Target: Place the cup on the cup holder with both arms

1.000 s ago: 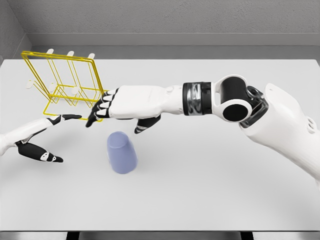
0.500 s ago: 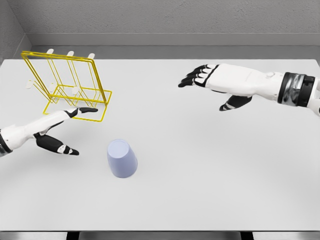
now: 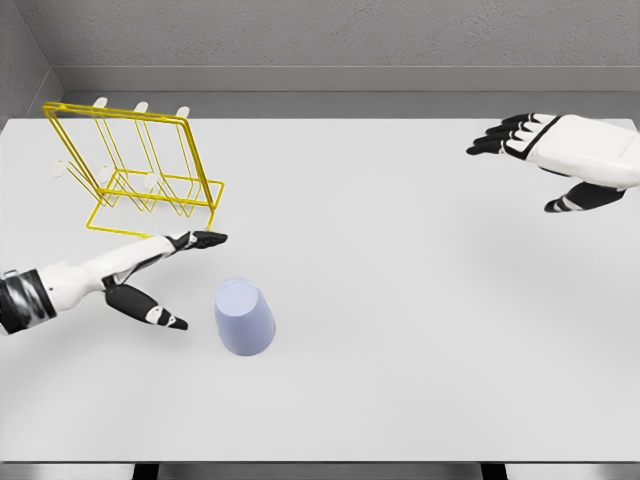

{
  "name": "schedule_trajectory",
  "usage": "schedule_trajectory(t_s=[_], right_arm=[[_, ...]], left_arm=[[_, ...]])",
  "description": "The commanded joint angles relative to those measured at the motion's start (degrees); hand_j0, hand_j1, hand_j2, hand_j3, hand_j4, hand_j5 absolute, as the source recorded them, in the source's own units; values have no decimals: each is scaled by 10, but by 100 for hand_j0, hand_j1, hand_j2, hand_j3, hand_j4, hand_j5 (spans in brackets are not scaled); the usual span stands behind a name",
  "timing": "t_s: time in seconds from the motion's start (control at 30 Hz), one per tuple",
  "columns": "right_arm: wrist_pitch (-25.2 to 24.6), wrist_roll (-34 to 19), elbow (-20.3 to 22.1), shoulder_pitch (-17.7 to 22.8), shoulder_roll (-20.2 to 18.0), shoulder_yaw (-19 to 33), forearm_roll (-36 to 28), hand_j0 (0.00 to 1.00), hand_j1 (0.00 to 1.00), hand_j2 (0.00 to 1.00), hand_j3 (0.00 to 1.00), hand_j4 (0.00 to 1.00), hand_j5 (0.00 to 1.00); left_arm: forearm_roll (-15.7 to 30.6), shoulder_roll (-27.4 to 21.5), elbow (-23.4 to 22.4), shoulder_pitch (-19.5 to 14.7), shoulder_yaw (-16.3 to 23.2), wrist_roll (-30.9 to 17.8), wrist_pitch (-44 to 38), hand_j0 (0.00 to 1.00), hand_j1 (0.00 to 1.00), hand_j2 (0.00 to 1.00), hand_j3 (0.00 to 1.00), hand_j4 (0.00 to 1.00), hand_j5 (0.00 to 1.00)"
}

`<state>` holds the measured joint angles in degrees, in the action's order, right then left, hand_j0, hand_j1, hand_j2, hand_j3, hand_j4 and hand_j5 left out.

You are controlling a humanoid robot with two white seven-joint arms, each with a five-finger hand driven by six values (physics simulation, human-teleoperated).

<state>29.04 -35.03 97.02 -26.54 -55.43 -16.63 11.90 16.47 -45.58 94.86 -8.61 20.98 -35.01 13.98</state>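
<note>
A pale blue cup point(image 3: 244, 316) stands upside down on the white table point(image 3: 400, 330), in front of the rack. The yellow wire cup holder point(image 3: 135, 170) with white-tipped pegs stands at the back left. My left hand point(image 3: 170, 275) reaches in from the left edge, open, fingers stretched out flat just left of the cup and not touching it. Its fingertips lie near the holder's front corner. My right hand point(image 3: 540, 160) hovers open at the far right edge, well away from the cup.
A grey wall runs along the back of the table. The table's front edge shows at the bottom of the view.
My right hand has drawn back from above the cup all the way to the right edge. My left hand has slid rightward toward the cup. The cup has shifted slightly toward the front.
</note>
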Motion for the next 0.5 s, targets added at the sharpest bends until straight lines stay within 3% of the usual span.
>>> schedule_trajectory(t_s=[0.0,0.47], right_arm=[[-1,0,0,2,0,2,-3,100,100,100,100,100,100],[-1,0,0,6,1,2,-3,100,100,100,100,100,100]], left_arm=[[1,-2,12,0,2,0,3,100,100,100,100,100,100],[-8,30,9,-4,40,0,29,100,100,100,100,100,100]])
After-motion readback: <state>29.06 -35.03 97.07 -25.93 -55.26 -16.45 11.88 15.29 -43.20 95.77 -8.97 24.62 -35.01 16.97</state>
